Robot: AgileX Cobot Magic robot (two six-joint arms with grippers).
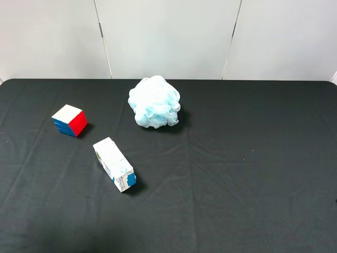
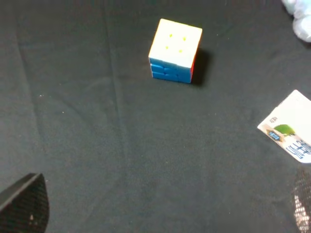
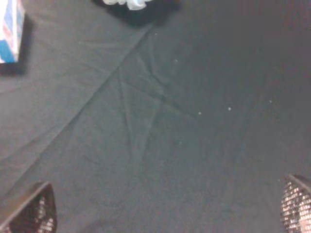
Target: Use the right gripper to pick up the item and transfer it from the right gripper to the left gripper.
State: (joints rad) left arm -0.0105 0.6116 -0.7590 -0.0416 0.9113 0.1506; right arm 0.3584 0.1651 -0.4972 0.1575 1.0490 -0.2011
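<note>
Overhead view: a black cloth-covered table [image 1: 237, 179] set against pale wall panels. The item, a small puzzle cube [image 1: 69, 120], rests on the cloth in the left part of the frame with a white face up, a red face toward the right and a blue face toward the lower left. A white-and-blue carton [image 1: 114, 164] lies on its side just below and to the right of the cube, near it but apart from it. A pale blue mesh bath puff [image 1: 154, 101] sits in the upper centre, well apart from both. No arm appears in this view.

Left wrist view: the cube [image 2: 175, 50] stands free on the cloth in the upper centre of the frame (white face up, blue face toward the camera), untouched. A corner of the carton [image 2: 290, 128] enters at the right edge. The left gripper [image 2: 163, 206] is spread wide and empty; one fingertip [image 2: 26, 204] shows at the lower left corner, the other at the lower right.

Right wrist view: creased cloth fills the frame. The right gripper [image 3: 167, 206] is likewise parted and holds nothing, with a fingertip [image 3: 31, 211] in each lower corner. The carton's edge [image 3: 10, 29] appears at the upper left.
</note>
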